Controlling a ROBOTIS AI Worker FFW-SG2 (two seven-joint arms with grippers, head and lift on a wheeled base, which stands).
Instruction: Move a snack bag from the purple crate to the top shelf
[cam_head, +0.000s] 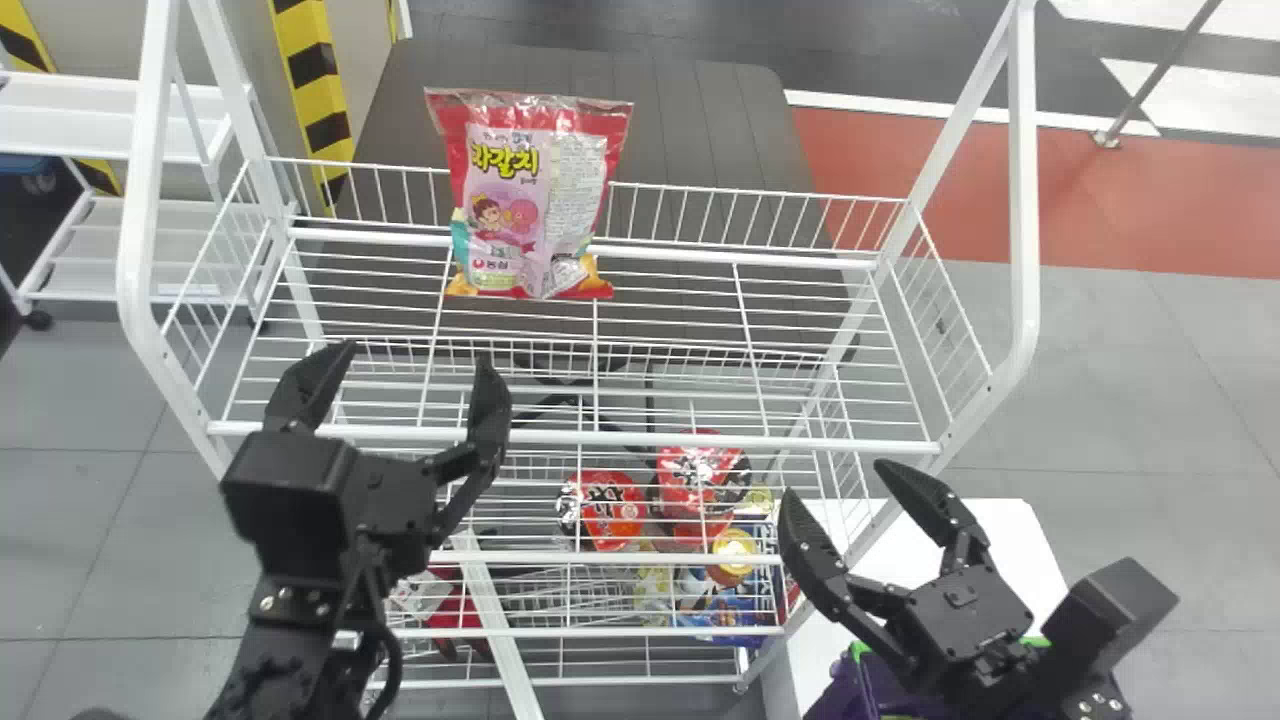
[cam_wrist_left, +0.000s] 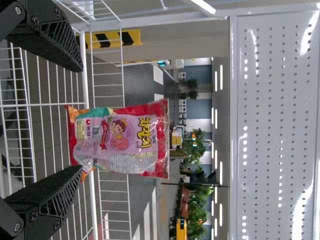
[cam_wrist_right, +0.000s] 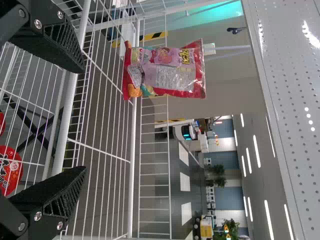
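The pink and red snack bag (cam_head: 530, 200) stands upright on the top shelf (cam_head: 660, 400), against its back rail. My left gripper (cam_head: 400, 385) is open at the shelf's front left, apart from the bag. At the lower right my right gripper (cam_head: 850, 510) is open and holds nothing, above the purple crate (cam_head: 850, 690), which it partly covers. In the left wrist view the snack bag (cam_wrist_left: 120, 137) stands beyond the left gripper (cam_wrist_left: 82, 120). The right wrist view has the snack bag (cam_wrist_right: 165, 70) off to one side beyond the right gripper (cam_wrist_right: 85, 120).
Lower shelves hold red packages (cam_head: 605, 510) and other goods. White uprights (cam_head: 1022, 200) frame the rack on both sides. A white surface (cam_head: 1000, 530) lies at the right under the crate. Another white rack (cam_head: 90, 120) stands at the far left.
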